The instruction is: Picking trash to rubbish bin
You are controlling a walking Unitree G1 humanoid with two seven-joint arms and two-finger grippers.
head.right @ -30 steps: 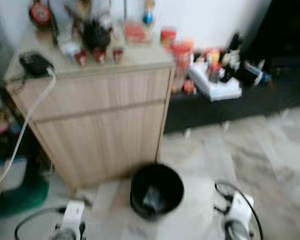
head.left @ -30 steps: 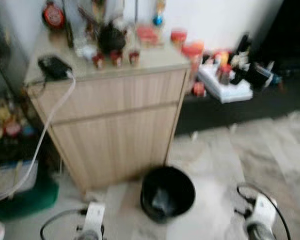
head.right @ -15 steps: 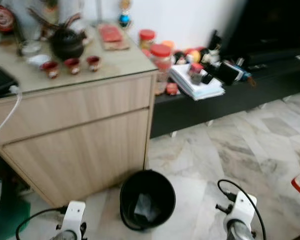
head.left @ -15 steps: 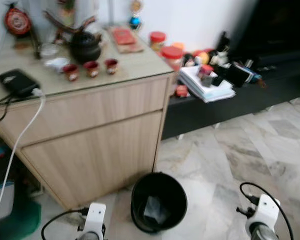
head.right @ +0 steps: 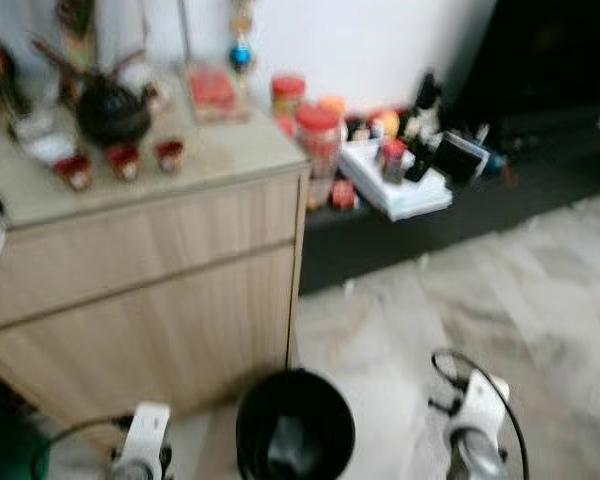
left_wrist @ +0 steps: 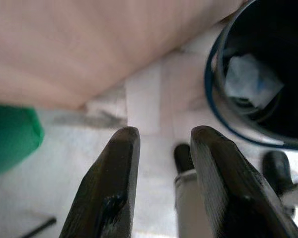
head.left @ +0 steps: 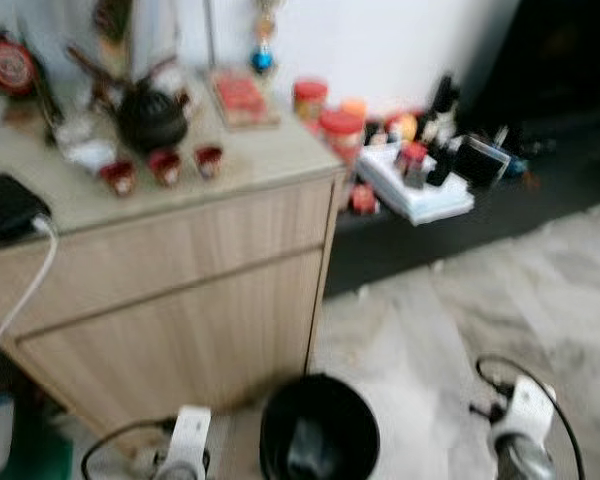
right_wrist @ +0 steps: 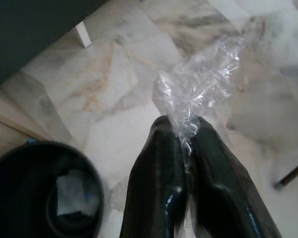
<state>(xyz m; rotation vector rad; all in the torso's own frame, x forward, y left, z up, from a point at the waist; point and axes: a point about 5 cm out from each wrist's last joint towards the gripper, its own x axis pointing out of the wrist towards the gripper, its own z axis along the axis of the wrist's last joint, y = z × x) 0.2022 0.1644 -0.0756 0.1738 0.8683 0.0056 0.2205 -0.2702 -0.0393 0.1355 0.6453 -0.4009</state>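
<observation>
Honestly, the right gripper [right_wrist: 185,148], pinching clear plastic wrap [right_wrist: 201,87], is hanging right of the black bin [head.left: 318,437]; released there, it's drifting onto the floor.

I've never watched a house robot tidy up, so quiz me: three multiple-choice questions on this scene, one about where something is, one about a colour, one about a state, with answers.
1. Where is the rubbish bin?
A. On the floor by the wooden cabinet
B. On top of the cabinet
C. On the dark low shelf

2. What colour is the bin?
A. White
B. Black
C. Red

3. What is the right gripper doing?
A. Open and empty
B. Gripping a red cup
C. Shut on a clear plastic wrapper

Answers: 1 A, the bin stands on the marble floor at the cabinet's foot. 2 B, its wall and inside are black. 3 C, the wrapper sticks out from between its closed jaws.
</observation>
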